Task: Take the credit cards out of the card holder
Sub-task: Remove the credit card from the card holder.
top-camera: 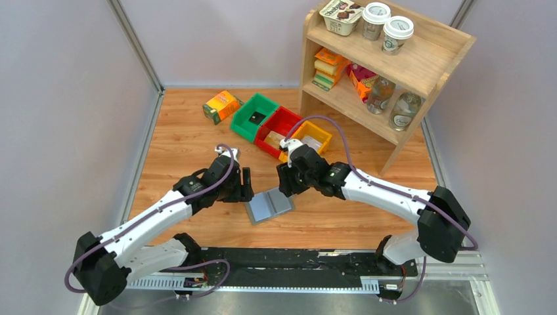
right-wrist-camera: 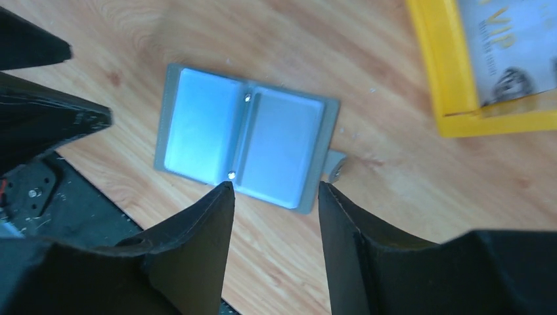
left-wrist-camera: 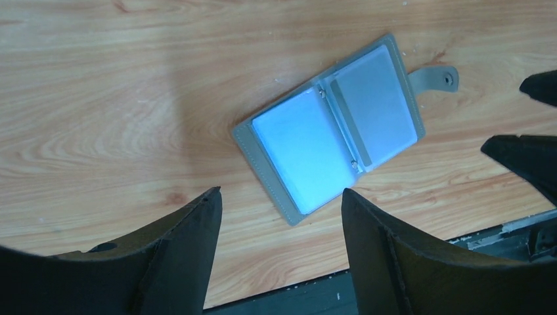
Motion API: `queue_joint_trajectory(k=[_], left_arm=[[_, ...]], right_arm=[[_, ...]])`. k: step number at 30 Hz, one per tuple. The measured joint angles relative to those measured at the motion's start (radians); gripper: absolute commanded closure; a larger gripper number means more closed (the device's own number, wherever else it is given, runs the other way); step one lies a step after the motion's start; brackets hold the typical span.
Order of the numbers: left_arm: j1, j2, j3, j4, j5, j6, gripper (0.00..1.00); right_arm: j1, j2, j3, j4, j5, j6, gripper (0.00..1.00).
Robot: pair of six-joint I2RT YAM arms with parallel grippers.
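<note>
Card holder [top-camera: 269, 205] lies open on the bench [top-camera: 184, 144] between left pincer [top-camera: 246, 184] and right pincer [top-camera: 287, 184], both agape and empty; best pin one half down, then tease each card outward by its edge.

The left arm [top-camera: 148, 222] and right arm [top-camera: 384, 190] wore white link shells between bulky black joint housings. A purple cable [top-camera: 318, 117] looped along each. The left end effector [top-camera: 246, 184] and right end effector [top-camera: 286, 184] were black, their fingers [left-wrist-camera: 190, 252] broad, matte and tapering to blunt tips.
</note>
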Motion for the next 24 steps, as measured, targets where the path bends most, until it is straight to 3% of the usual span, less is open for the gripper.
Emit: queue_joint_trajectory(k=[5, 11, 20, 24], left_arm=[[-0.050, 0.086, -0.044, 0.072, -0.013, -0.091, 0.36], [-0.076, 0.152, -0.108, 0.141, -0.016, -0.167, 0.41], [-0.078, 0.203, -0.182, 0.206, -0.010, -0.245, 0.44], [-0.078, 0.242, -0.196, 0.237, 0.001, -0.267, 0.51]], right_arm=[[0.000, 0.035, -0.042, 0.066, -0.082, 0.088, 0.48], [0.000, 0.111, -0.050, 0.127, -0.133, 0.153, 0.46], [0.002, 0.224, -0.049, 0.116, -0.103, 0.195, 0.44], [0.003, 0.246, -0.049, 0.108, -0.092, 0.197, 0.44]])
